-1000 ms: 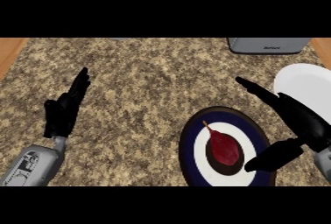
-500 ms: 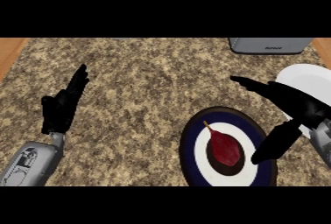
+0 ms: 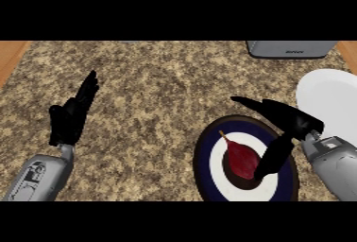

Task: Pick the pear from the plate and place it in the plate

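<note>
Right robot hand (image 3: 293,124) is hovering w/ fingers apart; pear (image 3: 241,159) is prob. light, smooth, slippery: better gripping its wide belly.

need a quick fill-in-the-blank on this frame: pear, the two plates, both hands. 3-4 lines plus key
1. The pear lies on the plate with the dark ____ rim.
2. The plain white plate sits at the view's ____ edge.
3. The robot hand nearest the pear is the ____ hand.
4. The left robot hand rests with fingers straight, so it is ____.

Missing words: blue; right; right; open
</note>
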Tool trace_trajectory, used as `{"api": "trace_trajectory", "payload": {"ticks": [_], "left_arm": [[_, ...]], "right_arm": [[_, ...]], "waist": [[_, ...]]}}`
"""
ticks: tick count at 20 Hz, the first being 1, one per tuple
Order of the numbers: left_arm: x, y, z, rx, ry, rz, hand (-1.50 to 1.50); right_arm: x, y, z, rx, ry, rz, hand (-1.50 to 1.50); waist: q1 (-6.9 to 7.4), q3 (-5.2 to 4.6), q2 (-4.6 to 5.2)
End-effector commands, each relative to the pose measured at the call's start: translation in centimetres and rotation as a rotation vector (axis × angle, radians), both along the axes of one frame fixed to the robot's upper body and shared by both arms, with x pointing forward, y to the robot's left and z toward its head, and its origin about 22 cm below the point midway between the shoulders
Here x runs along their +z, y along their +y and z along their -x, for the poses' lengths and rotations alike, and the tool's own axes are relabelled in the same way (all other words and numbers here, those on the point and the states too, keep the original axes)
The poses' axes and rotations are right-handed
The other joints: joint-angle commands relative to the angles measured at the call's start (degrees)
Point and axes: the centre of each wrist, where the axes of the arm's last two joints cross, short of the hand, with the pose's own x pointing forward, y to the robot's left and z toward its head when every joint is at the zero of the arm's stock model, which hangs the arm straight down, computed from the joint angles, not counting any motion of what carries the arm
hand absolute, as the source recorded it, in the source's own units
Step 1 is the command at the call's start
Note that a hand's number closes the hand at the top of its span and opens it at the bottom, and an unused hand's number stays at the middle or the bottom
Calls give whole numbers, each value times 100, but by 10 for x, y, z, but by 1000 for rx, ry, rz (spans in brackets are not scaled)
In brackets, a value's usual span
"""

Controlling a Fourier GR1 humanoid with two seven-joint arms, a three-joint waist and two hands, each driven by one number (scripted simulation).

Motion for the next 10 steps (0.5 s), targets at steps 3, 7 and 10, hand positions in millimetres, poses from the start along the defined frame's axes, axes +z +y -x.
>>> {"api": "trace_trajectory", "payload": {"ticks": [3, 7, 10], "left_arm": [[19, 12, -5, -4, 9, -6, 0], [10, 3, 0, 3, -2, 6, 0], [6, -11, 16, 5, -13, -1, 0]], "right_arm": [[-28, 18, -10, 28, 46, 48, -150], [-52, 10, 7, 57, 65, 47, -150], [-66, 18, -7, 44, 92, 82, -150]], "waist": [[4, 1, -1], [-19, 1, -5], [4, 1, -5]]}}
